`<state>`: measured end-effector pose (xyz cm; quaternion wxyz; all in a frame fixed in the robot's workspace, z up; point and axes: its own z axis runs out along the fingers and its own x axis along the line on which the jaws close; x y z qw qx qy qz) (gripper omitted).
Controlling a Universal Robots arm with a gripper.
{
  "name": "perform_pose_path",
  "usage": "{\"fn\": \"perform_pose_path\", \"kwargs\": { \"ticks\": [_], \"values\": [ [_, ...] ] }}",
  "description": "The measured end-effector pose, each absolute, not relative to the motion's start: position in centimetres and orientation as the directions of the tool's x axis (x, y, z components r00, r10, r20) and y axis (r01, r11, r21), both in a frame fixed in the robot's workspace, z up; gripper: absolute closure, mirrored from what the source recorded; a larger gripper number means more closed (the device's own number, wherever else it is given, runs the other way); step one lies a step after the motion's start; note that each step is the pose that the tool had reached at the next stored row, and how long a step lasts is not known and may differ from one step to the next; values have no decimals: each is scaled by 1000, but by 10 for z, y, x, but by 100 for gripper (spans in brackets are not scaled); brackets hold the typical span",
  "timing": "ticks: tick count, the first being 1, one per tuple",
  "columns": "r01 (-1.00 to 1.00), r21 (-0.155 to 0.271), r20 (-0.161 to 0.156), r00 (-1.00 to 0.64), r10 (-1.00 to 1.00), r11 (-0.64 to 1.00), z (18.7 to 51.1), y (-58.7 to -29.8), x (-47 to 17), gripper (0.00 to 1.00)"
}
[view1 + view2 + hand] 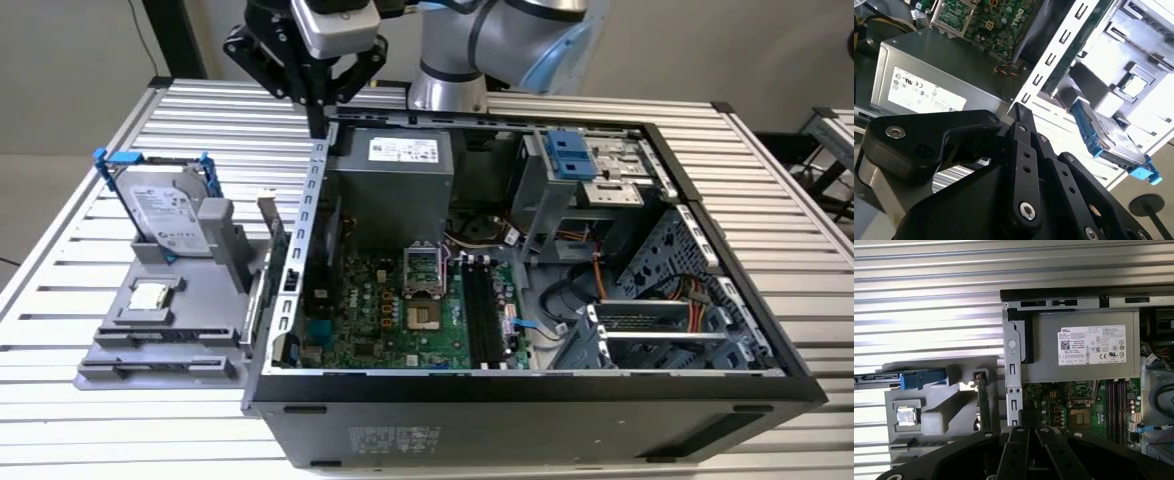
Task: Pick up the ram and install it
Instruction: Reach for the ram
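Claw [318, 126] looks clenched w/ nothing in it, hanging over the case [534, 385] wall. Ram [985, 407] stands on edge in a gray holder [160, 335] on the counter [80, 160], just beside the case, prob upright so its top edge can be pinched

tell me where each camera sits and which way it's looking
Exterior view: off the arm, high up, looking down into the open computer case; the arm and claw show above its edge.
First wrist view: on the wrist, facing straight down past the claw's links at the power supply and the ram.
Second wrist view: on the wrist, slanting along the claw toward the hard drive.
Shared: both wrist views show the power supply.
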<state>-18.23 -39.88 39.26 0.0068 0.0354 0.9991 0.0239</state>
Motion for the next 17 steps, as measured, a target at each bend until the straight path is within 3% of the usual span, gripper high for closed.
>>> {"fn": "perform_pose_path", "kwargs": {
  "ticks": [17],
  "values": [
    [70, 48, -12, -997, 71, 996, 393, -399, -224, 100]
  ]
}}
